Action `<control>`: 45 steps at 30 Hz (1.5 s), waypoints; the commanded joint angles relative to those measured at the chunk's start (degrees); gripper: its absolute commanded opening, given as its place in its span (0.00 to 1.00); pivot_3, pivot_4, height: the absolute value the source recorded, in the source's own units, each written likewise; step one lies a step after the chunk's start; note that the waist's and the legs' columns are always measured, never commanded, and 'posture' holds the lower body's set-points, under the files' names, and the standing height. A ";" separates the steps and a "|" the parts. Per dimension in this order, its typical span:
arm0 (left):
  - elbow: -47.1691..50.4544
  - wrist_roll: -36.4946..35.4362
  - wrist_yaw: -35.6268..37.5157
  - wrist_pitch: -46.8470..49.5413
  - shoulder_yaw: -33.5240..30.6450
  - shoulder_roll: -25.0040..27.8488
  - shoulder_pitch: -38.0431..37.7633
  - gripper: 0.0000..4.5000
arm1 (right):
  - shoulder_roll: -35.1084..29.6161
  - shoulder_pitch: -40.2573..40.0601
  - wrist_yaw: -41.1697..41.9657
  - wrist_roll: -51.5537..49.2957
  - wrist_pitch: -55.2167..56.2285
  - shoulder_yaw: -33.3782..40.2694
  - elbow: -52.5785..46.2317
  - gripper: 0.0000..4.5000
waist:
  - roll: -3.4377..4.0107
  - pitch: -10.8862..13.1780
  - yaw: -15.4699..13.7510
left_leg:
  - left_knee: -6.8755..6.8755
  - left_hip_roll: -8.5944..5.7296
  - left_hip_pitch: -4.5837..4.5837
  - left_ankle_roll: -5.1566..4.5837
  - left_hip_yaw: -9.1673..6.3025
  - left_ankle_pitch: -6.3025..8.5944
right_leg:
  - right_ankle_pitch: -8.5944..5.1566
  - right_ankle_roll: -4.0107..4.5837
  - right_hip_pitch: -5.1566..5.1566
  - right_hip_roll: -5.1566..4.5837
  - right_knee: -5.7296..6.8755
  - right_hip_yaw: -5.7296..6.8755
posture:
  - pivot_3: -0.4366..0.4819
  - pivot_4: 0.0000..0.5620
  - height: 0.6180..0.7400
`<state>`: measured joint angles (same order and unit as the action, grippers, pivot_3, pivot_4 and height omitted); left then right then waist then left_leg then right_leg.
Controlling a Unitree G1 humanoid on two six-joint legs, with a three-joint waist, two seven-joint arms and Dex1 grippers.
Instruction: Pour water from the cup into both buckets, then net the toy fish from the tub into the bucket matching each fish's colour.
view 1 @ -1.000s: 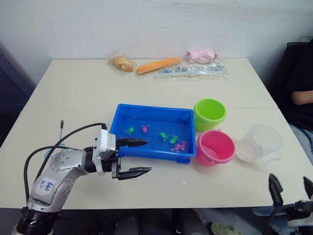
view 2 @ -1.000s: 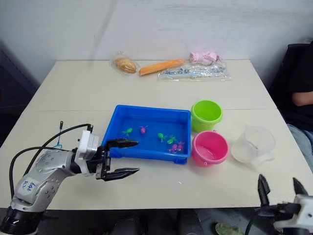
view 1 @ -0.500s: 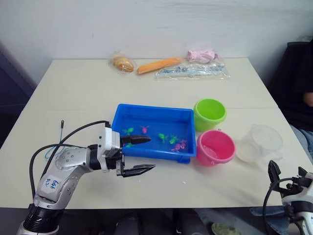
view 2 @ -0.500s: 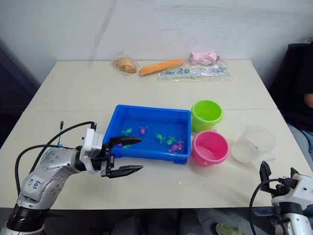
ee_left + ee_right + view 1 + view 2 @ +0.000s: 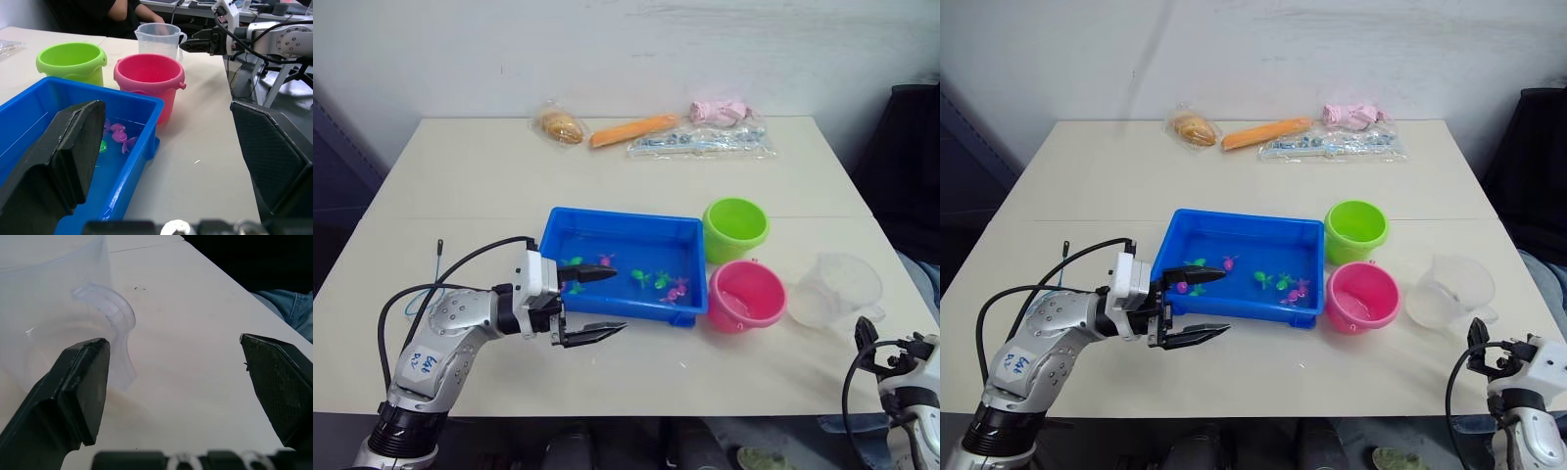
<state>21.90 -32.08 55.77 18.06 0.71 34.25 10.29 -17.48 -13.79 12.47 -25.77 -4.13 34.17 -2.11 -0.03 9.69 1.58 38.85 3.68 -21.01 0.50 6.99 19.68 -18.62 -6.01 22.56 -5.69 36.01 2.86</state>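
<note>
The blue tub (image 5: pixel 626 215) holds water and several toy fish, pink (image 5: pixel 675 291) and green (image 5: pixel 659 279). To its right stand the green bucket (image 5: pixel 736 227) and the pink bucket (image 5: pixel 746 294), then the clear cup (image 5: pixel 837 289). My left gripper (image 5: pixel 617 302) is open at the tub's near left corner, with one finger over the rim and the other over the table. My right gripper (image 5: pixel 168 340) is open just short of the cup's handle (image 5: pixel 115 313). The net's thin dark handle (image 5: pixel 438 250) lies on the table by my left arm, its hoop mostly hidden.
Along the table's far edge lie a bagged bun (image 5: pixel 558 125), an orange carrot-like piece (image 5: pixel 631 129), a pink item (image 5: pixel 720 110) and a clear bag (image 5: pixel 700 142). A person's arm (image 5: pixel 137 10) is beyond the cup.
My left gripper has slid a little right, its upper finger now reaching over the tub's corner. My right gripper has come down closer to the cup. The person's arm has left the right edge.
</note>
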 commanded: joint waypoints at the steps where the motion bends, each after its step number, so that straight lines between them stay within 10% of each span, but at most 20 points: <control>1: 1.40 0.10 -0.25 -0.93 -0.46 -0.19 0.21 0.97 | 0.02 1.51 -1.67 -2.32 -1.71 2.10 0.45 1.00 | 0.01 0.00 0.00 | 0.00 0.00 0.01 0.00 0.02 0.00 | 0.00 0.00 0.00 0.00 0.01 -0.01 | 0.48 0.27 1.00; 18: 1.00 0.39 -0.14 -0.71 -0.01 -0.27 1.36 0.97 | -2.09 10.37 -0.74 -2.69 1.27 1.99 10.33 1.00 | 0.02 0.01 0.04 | 0.02 0.00 0.00 0.00 0.07 0.00 | 0.01 -0.02 0.02 0.02 0.01 -0.02 | 0.48 0.27 1.00; 28: 0.40 0.87 -0.01 -1.22 0.29 -0.65 1.42 1.00 | -2.80 12.79 3.01 -3.96 4.88 1.96 12.68 0.01 | 0.02 0.01 -0.01 | 0.04 0.02 -0.01 -0.01 0.08 -0.02 | 0.02 -0.04 0.02 0.04 0.00 -0.02 | 0.48 0.27 1.00; 45: -0.50 1.24 -0.02 -0.76 0.44 -1.81 2.17 1.00 | -12.72 5.88 6.89 -3.15 -1.20 2.04 -6.76 0.01 | 0.18 0.11 -0.10 | 0.03 0.02 -0.04 -0.02 0.08 -0.02 | 0.04 -0.07 0.03 0.02 -0.02 -0.03 | 0.48 0.27 1.00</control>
<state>21.17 -30.82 55.71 17.96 1.27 32.44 11.75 -27.66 -7.04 17.96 -29.33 -5.03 34.30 -2.97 0.15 9.80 1.49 38.89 3.69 -21.08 0.48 7.07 19.66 -18.59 -6.08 22.60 -5.67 36.00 2.84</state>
